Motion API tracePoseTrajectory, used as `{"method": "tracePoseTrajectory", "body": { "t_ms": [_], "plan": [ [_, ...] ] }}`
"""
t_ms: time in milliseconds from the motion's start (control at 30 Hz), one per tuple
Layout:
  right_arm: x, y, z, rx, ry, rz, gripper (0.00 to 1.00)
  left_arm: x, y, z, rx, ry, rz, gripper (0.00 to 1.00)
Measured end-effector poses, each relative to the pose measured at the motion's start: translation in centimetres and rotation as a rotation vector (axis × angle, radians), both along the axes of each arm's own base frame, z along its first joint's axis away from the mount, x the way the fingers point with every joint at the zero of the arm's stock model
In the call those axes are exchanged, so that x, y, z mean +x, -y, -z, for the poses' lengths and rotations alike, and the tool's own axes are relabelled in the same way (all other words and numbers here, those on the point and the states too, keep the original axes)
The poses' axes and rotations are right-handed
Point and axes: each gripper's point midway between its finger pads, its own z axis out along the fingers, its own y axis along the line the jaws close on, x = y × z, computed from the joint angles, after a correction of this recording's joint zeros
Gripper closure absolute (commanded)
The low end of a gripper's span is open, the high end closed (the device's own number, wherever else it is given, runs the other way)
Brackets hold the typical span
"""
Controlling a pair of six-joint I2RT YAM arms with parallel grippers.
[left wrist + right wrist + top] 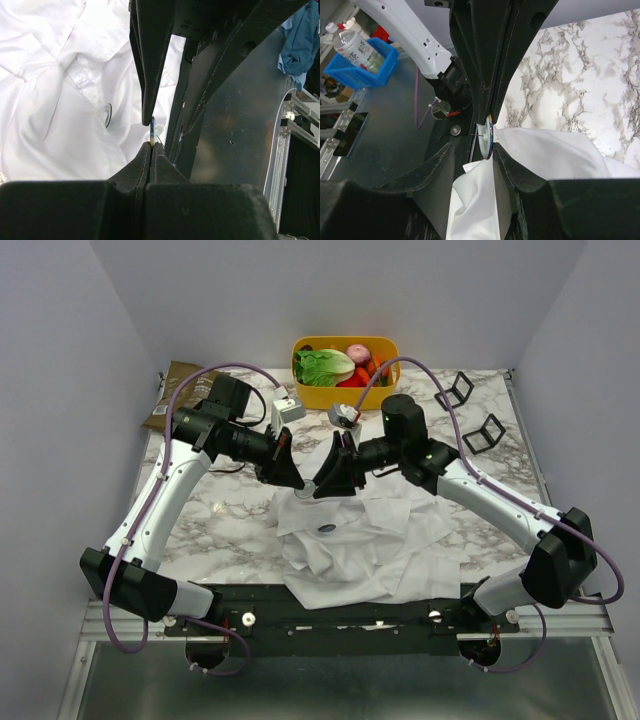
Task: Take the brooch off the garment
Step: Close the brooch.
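the brooch (487,141) is up off the table, edge-on in both wrist views, a thin round disc with a blue and yellow rim and a pin poking out sideways. it is held in the air above the garment (370,540), clear of the white cloth. the left gripper (151,147) has it: jaws pinched tight together on the disc's rim, the coloured edge sticking out just past the fingertips. the right gripper (475,146) comes in from the other side, nose to nose with the left, jaws standing partway apart. the disc sits between them, and the disc lies against the inner face of one finger. those jaws are clear of the cloth.

the garment lies crumpled on the marble table (220,530) at the near middle, between the two arms, its hem spilling over the front edge. in the left wrist view the collar and placket show, with a small round clear button (107,115) just beside the pinch.

further out, at the back of the table, a yellow tub (320,397) holds lettuce (322,367) and other vegetables. a brown packet (175,390) lies at the back left corner, and two small black stands (455,390) rest on the back right, well apart from the shirt.
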Motion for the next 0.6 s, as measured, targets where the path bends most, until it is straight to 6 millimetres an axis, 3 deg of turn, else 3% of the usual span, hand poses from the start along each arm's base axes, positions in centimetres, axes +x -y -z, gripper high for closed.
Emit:
{"method": "tracePoseTrajectory", "body": {
  "t_ms": [600],
  "plan": [
    [0.1,-1.5,0.8,-0.015,0.037,0.031,0.6,-0.2,0.1,0.1,-0.006,-0.025,0.008,1.0]
  ]
}}
